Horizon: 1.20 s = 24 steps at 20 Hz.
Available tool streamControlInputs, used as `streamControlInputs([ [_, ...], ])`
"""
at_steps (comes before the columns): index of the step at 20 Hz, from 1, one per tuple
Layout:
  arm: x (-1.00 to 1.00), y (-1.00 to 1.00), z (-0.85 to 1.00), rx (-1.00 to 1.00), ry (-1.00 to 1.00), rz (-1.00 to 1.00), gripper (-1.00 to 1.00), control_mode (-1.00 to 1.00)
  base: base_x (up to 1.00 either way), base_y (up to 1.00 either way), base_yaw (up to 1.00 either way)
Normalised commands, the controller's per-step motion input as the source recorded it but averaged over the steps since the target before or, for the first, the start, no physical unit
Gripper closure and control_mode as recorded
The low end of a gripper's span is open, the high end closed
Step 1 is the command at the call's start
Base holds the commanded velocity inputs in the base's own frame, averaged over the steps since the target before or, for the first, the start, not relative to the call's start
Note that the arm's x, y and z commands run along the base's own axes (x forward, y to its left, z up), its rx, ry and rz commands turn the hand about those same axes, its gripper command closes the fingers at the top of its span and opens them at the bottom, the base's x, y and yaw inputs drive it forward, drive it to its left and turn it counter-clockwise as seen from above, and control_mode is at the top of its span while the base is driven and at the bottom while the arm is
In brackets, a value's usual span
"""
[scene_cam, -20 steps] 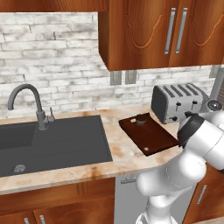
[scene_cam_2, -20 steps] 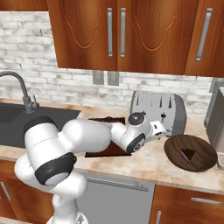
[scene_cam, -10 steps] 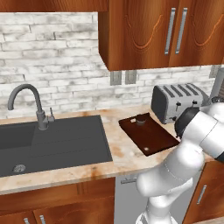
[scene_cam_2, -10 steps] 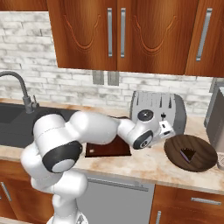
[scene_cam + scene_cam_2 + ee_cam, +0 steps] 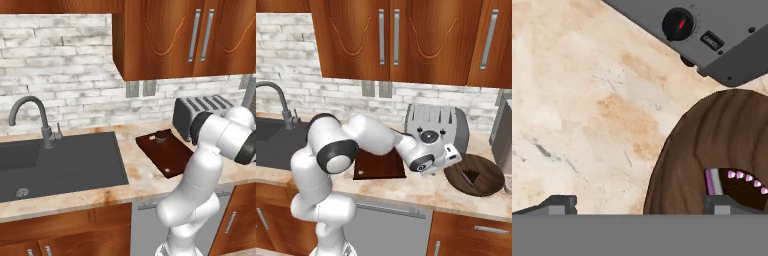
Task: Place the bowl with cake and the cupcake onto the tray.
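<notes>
Gripper [image 5: 639,205] swung to bowl [image 5: 712,150], wide open, empty.

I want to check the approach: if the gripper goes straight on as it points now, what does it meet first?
Probably the near rim of the bowl with cake: the open gripper straddles it, one finger on bare counter. Depth is unclear.

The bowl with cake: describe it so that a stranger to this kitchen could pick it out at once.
Find the grey toaster against the brick wall. On the counter just in front of it and to its right lies the bowl with cake, with the open gripper at its left edge. It is round, wide, shallow and dark brown with a small purplish slice inside, unlike the flat rectangular tray left of the toaster.
</notes>
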Motion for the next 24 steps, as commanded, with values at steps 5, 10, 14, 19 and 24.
streamControlInputs([
  [5, 0.02, -0.30, -0.29, 0.00, 0.02, 0.04, -1.00, -1.00, 0.00, 0.00, 0.00],
  [10, 0.01, -0.34, -0.15, 0.00, 0.00, 0.03, -1.00, -1.00, 0.00, 0.00, 0.00],
  [14, 0.12, -0.29, -0.14, 0.00, 0.00, 0.02, 1.00, -1.00, 0.00, 0.00, 0.00],
  [19, 0.08, -0.25, -0.09, 0.00, 0.00, 0.01, 1.00, -1.00, 0.00, 0.00, 0.00],
  [24, 0.00, -0.18, 0.00, 0.00, 0.00, 0.02, 1.00, -1.00, 0.00, 0.00, 0.00],
])
